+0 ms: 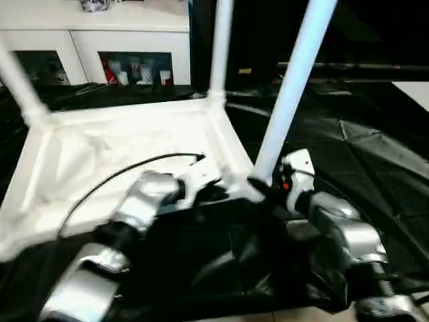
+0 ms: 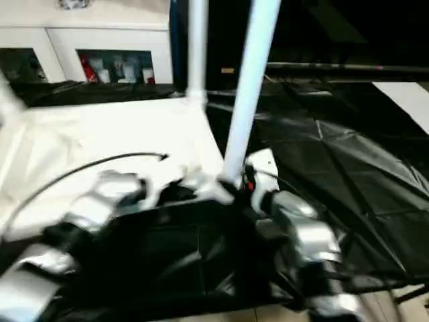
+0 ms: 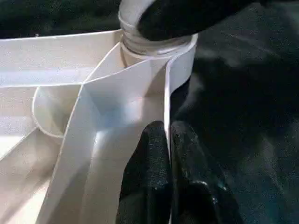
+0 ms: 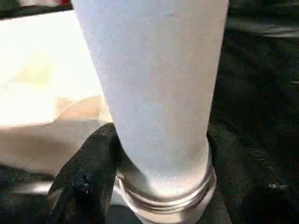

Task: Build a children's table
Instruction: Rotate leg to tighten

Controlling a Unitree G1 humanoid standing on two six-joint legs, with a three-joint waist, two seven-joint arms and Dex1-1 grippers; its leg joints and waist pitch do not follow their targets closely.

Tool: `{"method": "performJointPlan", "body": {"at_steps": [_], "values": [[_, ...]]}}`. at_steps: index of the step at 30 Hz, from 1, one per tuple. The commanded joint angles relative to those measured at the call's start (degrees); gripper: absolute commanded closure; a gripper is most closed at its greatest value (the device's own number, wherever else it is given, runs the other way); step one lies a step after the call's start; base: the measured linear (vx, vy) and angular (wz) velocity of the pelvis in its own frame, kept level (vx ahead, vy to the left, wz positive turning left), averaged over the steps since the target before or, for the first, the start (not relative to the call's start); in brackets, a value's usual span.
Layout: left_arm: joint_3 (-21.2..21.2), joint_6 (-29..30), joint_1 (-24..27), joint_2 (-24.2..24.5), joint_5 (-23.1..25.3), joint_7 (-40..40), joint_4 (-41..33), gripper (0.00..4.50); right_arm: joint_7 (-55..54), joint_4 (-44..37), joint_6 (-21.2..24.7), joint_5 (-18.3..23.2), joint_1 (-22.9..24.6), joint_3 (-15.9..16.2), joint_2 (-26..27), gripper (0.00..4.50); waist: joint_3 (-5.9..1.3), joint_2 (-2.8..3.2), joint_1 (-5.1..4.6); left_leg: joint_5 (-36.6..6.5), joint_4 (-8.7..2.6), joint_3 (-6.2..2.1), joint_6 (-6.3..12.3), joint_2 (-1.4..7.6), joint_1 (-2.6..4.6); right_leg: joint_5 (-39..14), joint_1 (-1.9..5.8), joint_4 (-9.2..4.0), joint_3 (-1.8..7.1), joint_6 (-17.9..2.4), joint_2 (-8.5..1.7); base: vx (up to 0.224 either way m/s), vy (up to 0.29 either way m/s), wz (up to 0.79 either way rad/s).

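Note:
The white children's table top [image 1: 120,147] lies upside down on the black cloth, ribbed underside up. Two legs stand in its far corner sockets, one at the left [image 1: 20,87] and one at the right [image 1: 218,47]. A third leg [image 1: 295,87] rises tilted from the near right corner socket [image 1: 244,188]. My right gripper [image 1: 268,184] is shut on this leg just above its threaded base [image 4: 163,196], with black fingers [image 4: 88,172] against its sides. My left gripper [image 3: 167,140] is shut on the thin rim wall [image 3: 180,60] beside that corner.
A white cabinet with glass doors [image 1: 127,40] stands behind at the left. The black-draped work table [image 1: 362,134] stretches to the right. A thin black cable [image 1: 134,164] arcs over the table top. Pale floor [image 1: 268,315] shows at the near edge.

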Motion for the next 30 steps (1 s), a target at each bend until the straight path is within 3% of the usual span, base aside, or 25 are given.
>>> {"method": "performJointPlan", "body": {"at_steps": [1, 3, 8, 9, 11, 12, 13, 15, 19, 24, 30], "values": [[0.66, 0.83, -0.10, -2.26, -0.61, 4.20, 0.83, 4.50, -4.98, 4.53, 1.88, -0.60, 1.50, -1.13, 1.06, 1.88, -2.60, -0.26, 0.05, -15.02, -4.45, -1.51, -1.08, 2.53, 1.00, -19.09, 1.31, -5.58, 2.88, -9.39, -4.29, 0.000, 0.000, 0.00], [0.07, 1.33, -0.72, -4.37, 0.16, 6.55, 1.39, 4.50, -8.10, 5.60, 0.66, -1.45, 0.58, -0.81, 3.46, 1.88, -2.59, -0.02, 0.15, -14.69, -4.44, -1.47, -0.62, 2.42, 0.87, -17.96, 1.34, -5.56, 2.91, -9.16, -4.23, 0.000, 0.000, 0.00], [-0.81, 0.75, -0.66, -5.52, 1.13, 7.48, 1.41, 4.50, -8.64, 5.92, -1.83, -3.67, -0.58, 1.17, 4.82, 1.88, -2.75, -0.16, 0.40, -13.33, -4.46, -1.46, -0.02, 2.38, 0.65, -15.49, 1.59, -5.34, 2.88, -8.86, -4.16, 0.000, 0.000, 0.00], [-0.93, 0.55, -0.58, -5.33, 1.32, 7.36, 1.44, 4.50, -8.34, 5.90, -2.21, -3.51, -0.67, 1.08, 4.82, 1.33, -2.74, -0.34, 0.46, -13.20, -4.46, -1.42, 0.31, 2.36, 0.58, -15.01, 1.61, -5.33, 2.89, -8.88, -4.17, 0.000, 0.000, 0.00], [-0.71, 0.24, -0.47, -4.94, 1.30, 7.12, 1.55, 4.50, -7.75, 5.84, -3.18, -3.24, -0.99, 0.86, 4.54, 1.19, -2.66, -0.19, 0.47, -13.51, -4.50, -1.40, 0.51, 2.40, 0.62, -15.15, 1.56, -5.37, 2.88, -9.00, -4.14, 0.000, 0.000, 0.00], [-0.54, 0.14, -0.23, -4.56, 1.14, 6.75, 1.32, 4.50, -6.65, 5.53, -3.39, -3.16, -1.02, 1.17, 3.99, 1.13, -2.66, -0.46, 0.45, -13.83, -4.50, -1.38, 0.62, 2.40, 0.64, -15.68, 1.54, -5.43, 2.86, -8.95, -4.17, 0.000, 0.000, 0.00], [-0.17, -0.53, 0.79, -3.13, 0.79, 5.16, 0.20, 4.50, -2.93, 3.77, -3.90, -3.33, -0.72, 2.42, 1.66, 1.00, -2.65, -0.82, 0.56, -13.68, -4.49, -1.42, 0.79, 2.42, 0.58, -16.37, 1.72, -5.49, 2.79, -8.72, -4.22, 0.000, 0.000, 0.00], [-0.03, -0.91, 1.31, -2.45, 0.55, 4.19, -0.36, 4.50, -0.93, 2.83, -4.04, -3.55, -0.52, 3.13, 0.58, 0.77, -2.70, -0.61, 0.57, -12.70, -4.40, -1.36, 1.43, 2.44, 0.33, -15.27, 1.73, -5.32, 2.88, -8.79, -4.26, 0.000, 0.000, 0.00], [0.30, -2.37, 3.01, 0.45, -0.42, 0.50, -2.04, 4.50, 7.49, -1.26, -2.42, -2.82, 0.68, 5.05, -4.18, 0.77, -2.85, -0.90, 0.60, -9.56, -4.09, -1.21, 2.99, 2.33, -0.01, -11.23, 2.09, -4.83, 2.81, -9.54, -4.16, 0.000, 0.000, 0.00], [0.79, -5.72, 5.71, 5.82, -3.71, -9.39, -5.29, 4.50, 23.41, -7.33, -1.76, -0.60, 3.27, 8.68, -13.68, 0.77, -2.72, -0.83, 0.78, -9.44, -4.02, -1.25, 4.30, 2.51, -0.12, -12.99, 2.18, -5.02, 2.73, -9.19, -4.23, 0.000, 0.000, 0.00], [-0.07, -6.75, 7.43, 9.63, -4.46, -15.18, -7.48, 4.50, 29.58, -8.38, -2.47, 0.43, 3.46, 8.96, -16.95, 0.77, -2.98, -0.53, 0.49, -8.28, -3.94, -1.17, 4.04, 2.77, 0.21, -7.61, 1.95, -4.16, 2.76, -12.40, -4.01, 0.000, 0.000, 0.00]]}}
